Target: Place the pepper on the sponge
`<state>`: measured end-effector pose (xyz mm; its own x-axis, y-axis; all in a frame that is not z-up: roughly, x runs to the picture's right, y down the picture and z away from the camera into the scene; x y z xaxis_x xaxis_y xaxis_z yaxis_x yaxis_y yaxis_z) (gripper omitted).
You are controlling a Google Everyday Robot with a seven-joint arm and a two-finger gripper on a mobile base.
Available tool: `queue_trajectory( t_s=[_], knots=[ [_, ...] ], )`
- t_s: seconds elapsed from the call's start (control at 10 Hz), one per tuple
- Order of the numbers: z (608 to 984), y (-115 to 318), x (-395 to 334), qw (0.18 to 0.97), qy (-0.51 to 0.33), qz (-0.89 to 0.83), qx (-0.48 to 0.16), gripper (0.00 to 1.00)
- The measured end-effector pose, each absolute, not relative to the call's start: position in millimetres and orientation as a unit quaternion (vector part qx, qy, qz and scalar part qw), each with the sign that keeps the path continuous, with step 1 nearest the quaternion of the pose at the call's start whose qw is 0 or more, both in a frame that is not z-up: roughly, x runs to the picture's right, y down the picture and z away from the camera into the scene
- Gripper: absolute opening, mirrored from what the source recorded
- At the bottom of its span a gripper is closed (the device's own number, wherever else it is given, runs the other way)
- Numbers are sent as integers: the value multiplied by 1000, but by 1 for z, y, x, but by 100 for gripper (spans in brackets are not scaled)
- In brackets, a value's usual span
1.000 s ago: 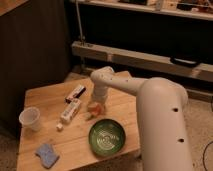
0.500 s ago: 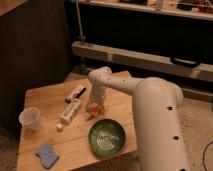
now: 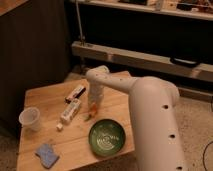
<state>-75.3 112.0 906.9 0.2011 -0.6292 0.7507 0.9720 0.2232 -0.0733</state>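
The small orange-red pepper lies on the wooden table, between the white tube and the green bowl. My gripper points straight down right over the pepper and hides its upper part. Whether it touches the pepper does not show. The flat blue sponge lies near the table's front left corner, well away from the gripper and the pepper.
A white tube-like bottle and a red-and-white packet lie just left of the gripper. A clear plastic cup stands at the left edge. A green bowl sits front right. My white arm reaches in from the right.
The arm has shifted slightly left and the gripper has settled lower over the pepper. The objects on the table have not moved.
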Motion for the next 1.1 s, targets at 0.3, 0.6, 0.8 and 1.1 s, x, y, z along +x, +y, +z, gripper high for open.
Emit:
queue_trajectory(
  t_s=[0.3, 0.6, 0.8, 1.1],
  knots=[
    [908, 107, -100, 692, -315, -580, -293, 15],
    [892, 92, -132, 655, -316, -630, -274, 15],
    [859, 80, -168, 619, -321, -671, -251, 15],
    [802, 93, -242, 551, -347, -727, -218, 15]
  ],
)
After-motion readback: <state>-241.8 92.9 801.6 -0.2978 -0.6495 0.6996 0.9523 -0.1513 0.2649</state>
